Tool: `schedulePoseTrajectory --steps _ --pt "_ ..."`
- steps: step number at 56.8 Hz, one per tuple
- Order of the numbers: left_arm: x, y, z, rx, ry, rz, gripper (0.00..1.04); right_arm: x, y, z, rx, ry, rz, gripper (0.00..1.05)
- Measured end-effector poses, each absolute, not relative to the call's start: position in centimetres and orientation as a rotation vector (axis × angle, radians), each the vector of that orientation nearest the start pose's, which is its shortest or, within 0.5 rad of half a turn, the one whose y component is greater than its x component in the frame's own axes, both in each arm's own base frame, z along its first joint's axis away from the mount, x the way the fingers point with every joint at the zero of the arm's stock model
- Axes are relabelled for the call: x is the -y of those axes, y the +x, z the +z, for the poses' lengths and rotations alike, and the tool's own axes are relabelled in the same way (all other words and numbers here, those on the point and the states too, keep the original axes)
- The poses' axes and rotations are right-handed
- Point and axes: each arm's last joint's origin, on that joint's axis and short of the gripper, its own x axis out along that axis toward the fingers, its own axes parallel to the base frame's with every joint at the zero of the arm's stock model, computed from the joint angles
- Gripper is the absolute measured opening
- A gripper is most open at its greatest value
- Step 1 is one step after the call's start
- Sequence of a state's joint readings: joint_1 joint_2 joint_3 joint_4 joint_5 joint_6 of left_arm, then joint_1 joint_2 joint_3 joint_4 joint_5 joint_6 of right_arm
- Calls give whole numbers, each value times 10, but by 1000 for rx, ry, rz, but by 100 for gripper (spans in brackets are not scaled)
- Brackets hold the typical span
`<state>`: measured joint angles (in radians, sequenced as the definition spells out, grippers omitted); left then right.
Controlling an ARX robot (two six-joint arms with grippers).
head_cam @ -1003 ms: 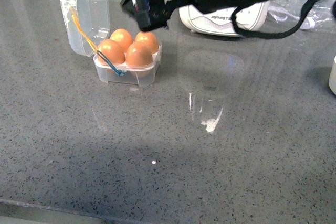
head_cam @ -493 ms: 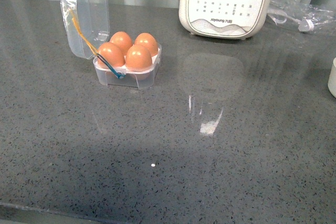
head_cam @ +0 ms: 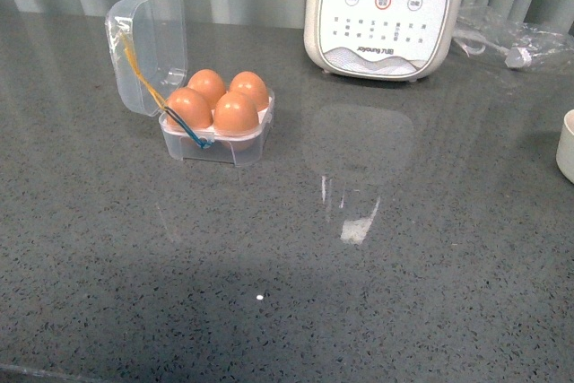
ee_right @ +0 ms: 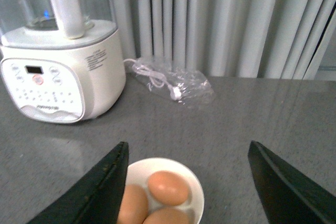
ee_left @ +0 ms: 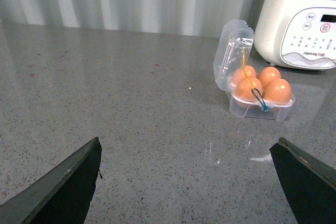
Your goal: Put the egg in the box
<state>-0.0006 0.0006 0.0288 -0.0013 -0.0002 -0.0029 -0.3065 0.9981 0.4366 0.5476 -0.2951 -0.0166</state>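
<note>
The box is sitting on the counter with its lid standing open. All 4 of its slots are holding eggs, so as far as this box goes the filling looks done.

Both arms are hanging clear of the box. The left gripper is hovering well away from it, jaws spread wide with nothing between them. The right gripper is gaping just as empty, and it is hovering over a white bowl holding at least 3 spare eggs, well apart from the box on its left.

The main danger is that the right arm is lining up on that bowl while the box is offering no free slot. A 5th egg carried over would be landing on top of the 4 seated ones, and pressing it down would be cracking shells or rolling it off onto the counter.

A pick from the bowl is risky too. The spare eggs are lying against each other, so closing jaws could be pinching 2 at once or squeezing one sideways.

The yellow and blue elastic loops are trailing from the lid across the front of the box. A finger coming in low could be snagging them and dragging the light case, or knocking the lid down onto the eggs. The white cooker behind the box is leaving little room for a swing from the rear.
</note>
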Motion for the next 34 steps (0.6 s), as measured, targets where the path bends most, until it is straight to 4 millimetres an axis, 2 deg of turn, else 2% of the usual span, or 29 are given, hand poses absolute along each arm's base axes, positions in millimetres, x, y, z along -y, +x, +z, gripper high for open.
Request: schedulePoseTrajectory --steps 5,12,19,34 --pt "0 96 173 27 -3 0 98 43 185 231 -4 -10 -11 47" --pt "0 96 173 27 -3 0 98 31 172 214 -12 -9 -7 22" --pt "0 96 173 27 -3 0 98 24 162 205 -9 -10 -9 3" --pt "0 96 173 27 -3 0 98 12 143 188 -9 -10 -5 3"
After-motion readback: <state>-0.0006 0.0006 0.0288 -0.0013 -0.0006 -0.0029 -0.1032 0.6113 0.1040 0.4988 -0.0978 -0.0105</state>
